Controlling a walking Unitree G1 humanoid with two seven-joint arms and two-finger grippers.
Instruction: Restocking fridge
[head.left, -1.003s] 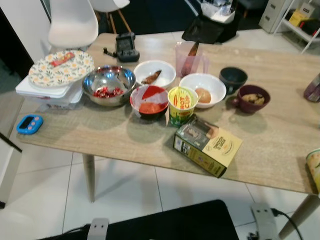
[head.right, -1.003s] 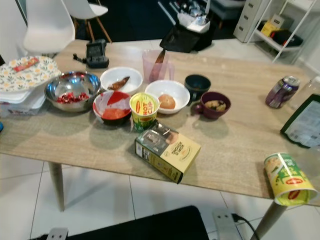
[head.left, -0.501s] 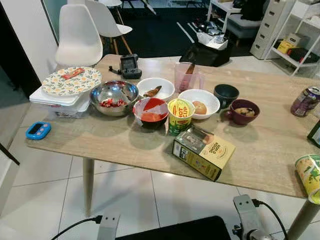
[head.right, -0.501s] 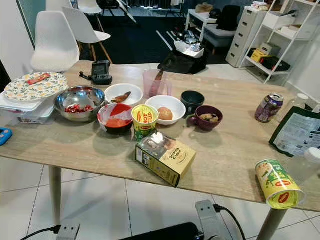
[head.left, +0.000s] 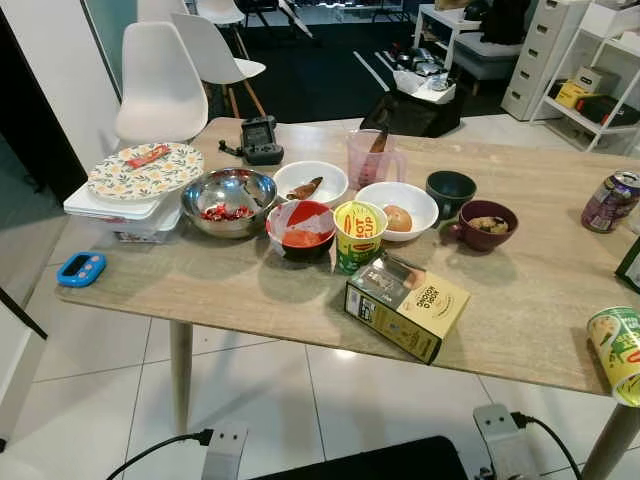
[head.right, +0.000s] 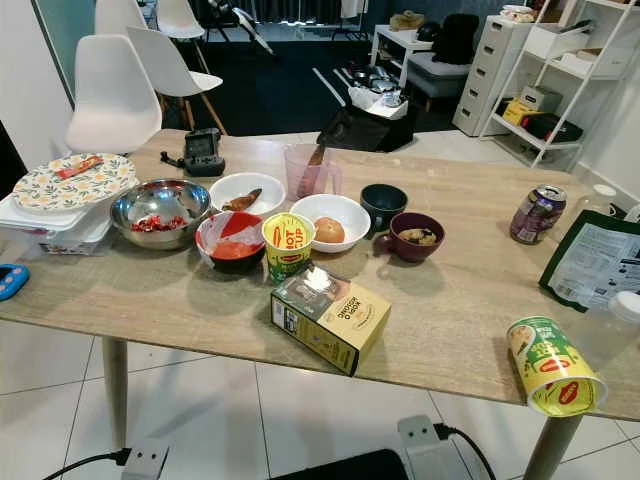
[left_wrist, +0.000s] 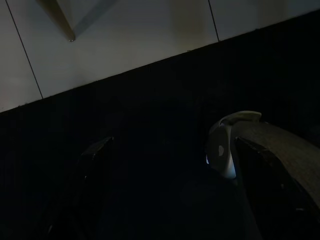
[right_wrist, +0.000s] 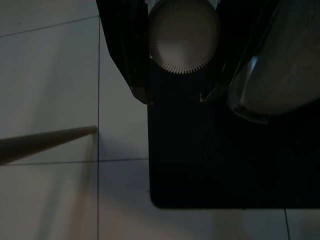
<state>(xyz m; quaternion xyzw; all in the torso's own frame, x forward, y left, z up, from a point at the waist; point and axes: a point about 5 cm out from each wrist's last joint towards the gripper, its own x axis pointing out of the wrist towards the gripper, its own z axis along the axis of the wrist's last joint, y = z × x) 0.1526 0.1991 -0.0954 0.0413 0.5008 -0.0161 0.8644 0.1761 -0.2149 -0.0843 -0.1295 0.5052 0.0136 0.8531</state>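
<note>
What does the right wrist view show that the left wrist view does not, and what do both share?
Right wrist view alone: a white round ribbed disc at the right end effector. Left wrist view alone: the left end effector, open, in deep shade beside a pale glossy casing. Both share pale floor tiles, a table leg and a black surface.

Wooden table (head.right: 470, 300): bowls (head.right: 330, 215), noodle cup (head.right: 288, 245), yellow box (head.right: 330, 318), toppled cup (head.right: 553, 365), can (head.right: 536, 214).
</note>
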